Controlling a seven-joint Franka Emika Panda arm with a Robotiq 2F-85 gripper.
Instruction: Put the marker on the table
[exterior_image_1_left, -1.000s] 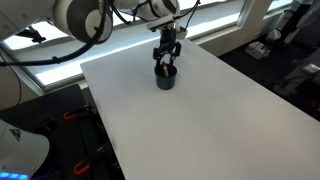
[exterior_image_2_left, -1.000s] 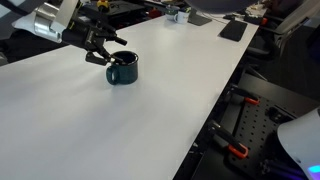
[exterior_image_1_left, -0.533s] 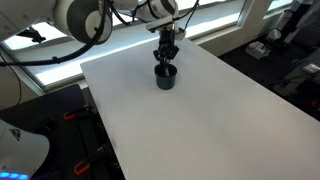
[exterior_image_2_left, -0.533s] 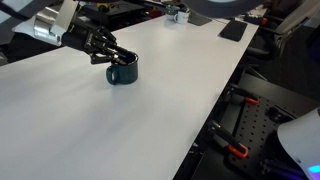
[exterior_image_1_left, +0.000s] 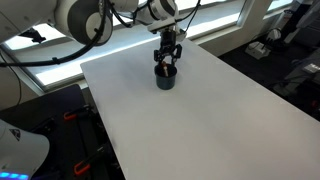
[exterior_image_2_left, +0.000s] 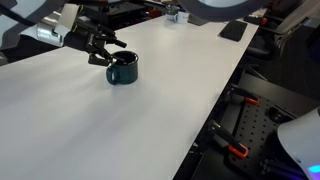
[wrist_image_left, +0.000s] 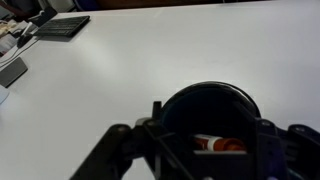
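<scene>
Clearly the marker (wrist_image_left: 220, 145), a thin stick with a reddish-orange end, leans inside the round dark mug (exterior_image_2_left: 122, 70), seen from above in the wrist view. The mug, with a looped handle, stands on the smooth, matte white table (exterior_image_1_left: 200, 120) near the edge from which the arm reaches in. The black gripper (exterior_image_2_left: 108, 52) hovers just over the mug's rim, its fingers parted and gripping nothing.

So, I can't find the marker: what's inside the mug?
In the wrist view, a marker with a reddish-orange part shows inside the mug. The rest of it is hidden behind the mug's wall and the gripper above it.
</scene>
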